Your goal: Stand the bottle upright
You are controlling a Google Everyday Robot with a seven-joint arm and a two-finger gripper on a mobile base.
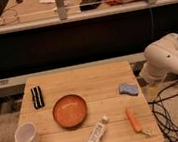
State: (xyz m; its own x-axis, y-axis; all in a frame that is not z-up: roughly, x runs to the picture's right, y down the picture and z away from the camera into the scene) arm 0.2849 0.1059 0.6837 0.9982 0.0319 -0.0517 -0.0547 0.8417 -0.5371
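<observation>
Lying flat on the wooden table [84, 81], the bottle [96, 136] rests in front of the orange bowl [69, 110], slightly to its right. A white cup [26, 134] stands front-left of the bowl and a carrot [133, 119] lies to its right. The white arm [167, 59] is far right of the bowl. The gripper is out of view, so I cannot tell whether it is clenched or released.

One bottle [96, 136], one carrot [133, 119], one bowl [69, 110], one cup [26, 134], one cloth [128, 89], one black object [37, 96]; gripper out of view, clenched or released can't be told
</observation>
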